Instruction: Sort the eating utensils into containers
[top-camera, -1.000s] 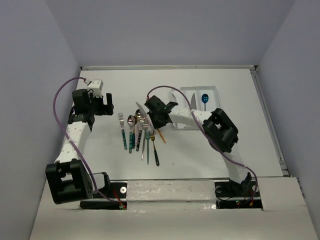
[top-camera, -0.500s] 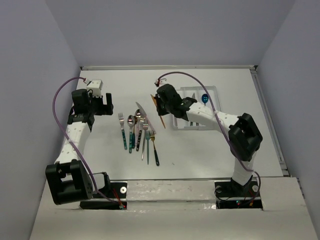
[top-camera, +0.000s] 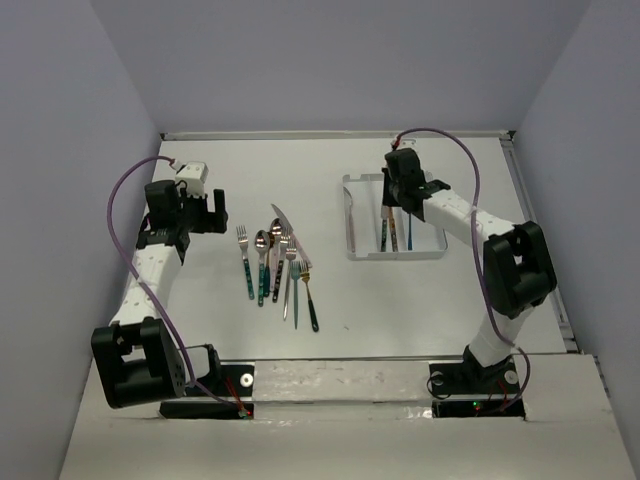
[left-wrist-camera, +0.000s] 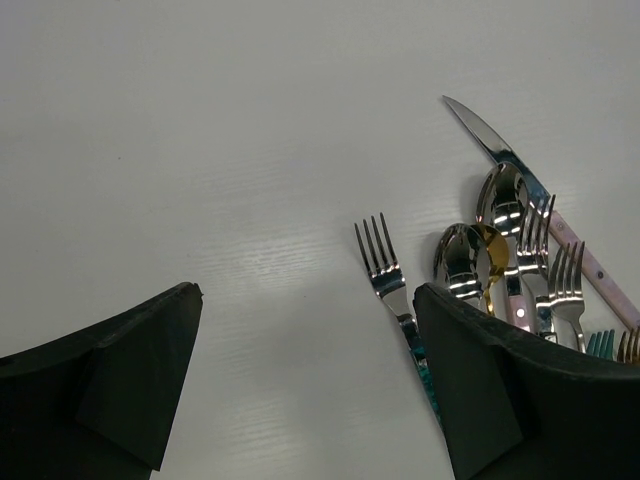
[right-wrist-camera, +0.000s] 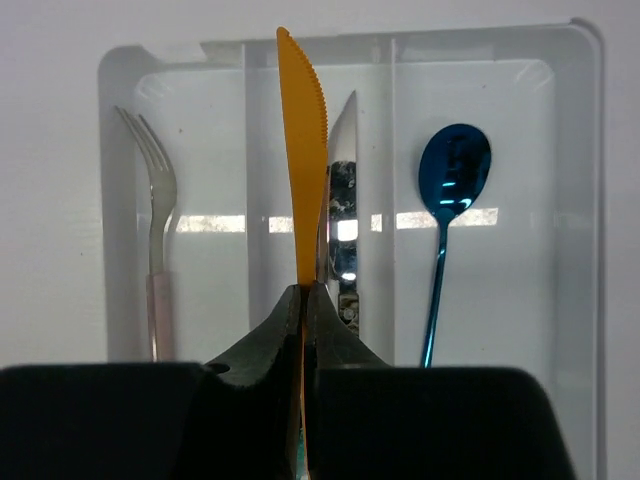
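My right gripper (right-wrist-camera: 303, 292) is shut on an orange knife (right-wrist-camera: 300, 150) and holds it over the middle compartment of the white tray (right-wrist-camera: 590, 200). The tray holds a pale pink-handled fork (right-wrist-camera: 155, 230) on the left, a metal knife (right-wrist-camera: 342, 220) in the middle and a blue spoon (right-wrist-camera: 445, 200) on the right. In the top view my right gripper (top-camera: 393, 198) is above the tray (top-camera: 350, 250). My left gripper (left-wrist-camera: 305, 380) is open and empty over bare table, just left of the utensil pile (top-camera: 277, 262). A teal-handled fork (left-wrist-camera: 385, 275) lies by its right finger (left-wrist-camera: 500, 380).
The pile holds several forks, spoons (left-wrist-camera: 460, 255) and a pink-handled knife (left-wrist-camera: 500, 150), lying side by side at the table's middle. A raised rail (top-camera: 535, 220) runs along the table's right edge, and grey walls enclose the back and sides.
My right arm has lifted the orange knife from beside the pile and swung right and back, so it is now over the tray. The left arm has not moved.
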